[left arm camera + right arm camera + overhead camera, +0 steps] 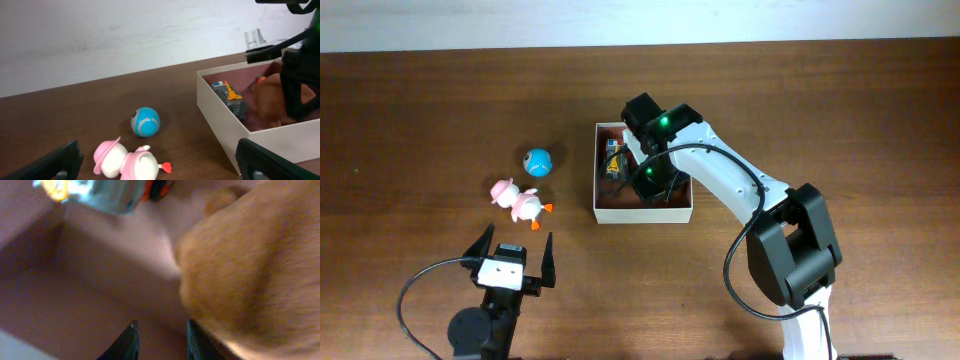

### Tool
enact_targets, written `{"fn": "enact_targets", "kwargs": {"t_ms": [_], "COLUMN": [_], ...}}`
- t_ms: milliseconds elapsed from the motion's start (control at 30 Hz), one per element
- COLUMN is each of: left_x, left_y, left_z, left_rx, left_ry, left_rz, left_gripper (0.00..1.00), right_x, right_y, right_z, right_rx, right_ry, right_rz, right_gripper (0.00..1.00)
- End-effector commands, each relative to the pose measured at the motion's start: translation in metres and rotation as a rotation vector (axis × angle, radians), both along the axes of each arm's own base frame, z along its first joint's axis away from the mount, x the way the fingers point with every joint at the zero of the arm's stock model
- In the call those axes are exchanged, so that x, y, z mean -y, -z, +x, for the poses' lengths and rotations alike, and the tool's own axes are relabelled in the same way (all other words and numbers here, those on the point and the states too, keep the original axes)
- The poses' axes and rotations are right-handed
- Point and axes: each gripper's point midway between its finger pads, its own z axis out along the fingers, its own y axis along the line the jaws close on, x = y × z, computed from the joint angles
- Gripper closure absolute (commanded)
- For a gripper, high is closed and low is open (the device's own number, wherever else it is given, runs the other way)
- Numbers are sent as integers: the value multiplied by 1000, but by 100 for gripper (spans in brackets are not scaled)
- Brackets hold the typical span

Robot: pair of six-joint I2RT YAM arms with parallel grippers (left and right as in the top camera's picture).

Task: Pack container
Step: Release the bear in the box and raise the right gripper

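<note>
At the centre of the surface (440, 100) sits the container (620, 214). The right gripper (161, 325) is lowered inside it, its fingers a narrow way apart over the pink floor, clamping nothing, just beside a brown plush toy (250, 265). Well apart at the near edge, the left gripper (510, 250) hovers spread wide, short of a pink duck toy (520, 202) and a blue ball (538, 160).

Furry brown toy (250, 265) — inside pink container (75, 295)
</note>
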Motion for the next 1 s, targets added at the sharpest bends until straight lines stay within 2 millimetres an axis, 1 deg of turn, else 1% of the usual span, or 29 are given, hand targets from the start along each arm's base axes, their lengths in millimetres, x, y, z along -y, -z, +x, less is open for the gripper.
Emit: {"fn": "enact_targets", "kwargs": {"t_ms": [0,100,267,433,533,667,833,967], "left_x": [0,0,0,0,0,0,0,0], "left_y": [0,0,0,0,0,0,0,0], "left_z": [0,0,0,0,0,0,0,0], "left_rx": [6,6,6,6,6,6,6,6], "left_ry": [5,5,5,5,5,5,5,5], "left_rz": [11,11,11,11,11,11,11,11], "left_gripper": [0,0,0,0,0,0,0,0], "right_x": [19,24,25,23,20,13,-10,-29], "right_y": [-1,-2,-4,-4,-3,-1,-3,-7], "right_z": [16,25,39,42,35,16,-6,-16], "right_rx": [87,134,196,207,169,78,-18,-31], "right_ry": [24,31,41,46,39,50,22,-16], "right_rz": [-99,-134,-148,-135,-111,-62,37,77], "right_gripper": [73,74,74,74,74,74,74,74]}}
